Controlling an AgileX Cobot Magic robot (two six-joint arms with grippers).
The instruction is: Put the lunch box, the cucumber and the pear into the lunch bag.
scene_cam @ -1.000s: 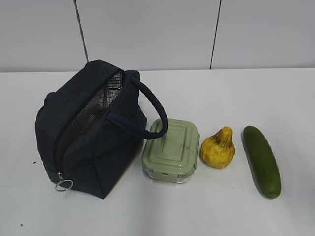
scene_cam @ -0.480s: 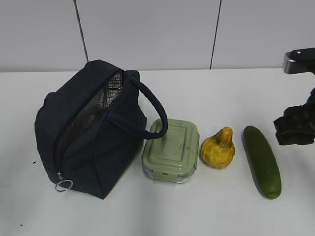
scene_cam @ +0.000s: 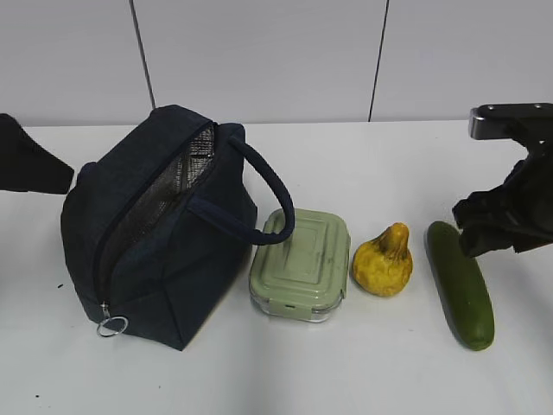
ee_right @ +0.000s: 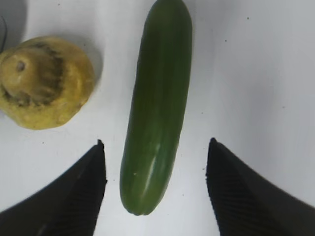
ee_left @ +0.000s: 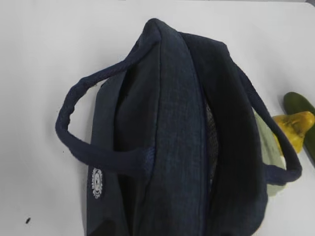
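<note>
a boxy dark navy fabric lunch bag [scene_cam: 160,229] with silver foil lining is seen unzipped toward the left edge of the white bench [scene_cam: 363,363]. a sage-green-lidded clear glass lunch box [scene_cam: 301,263], a lumpy yellow pear [scene_cam: 383,262] and a long dark green cucumber [scene_cam: 460,282] are ranged in a row rightward. the right gripper [ee_right: 155,169] is held wide, straddling the cucumber without contact. the left gripper's spread cannot be told.
</note>
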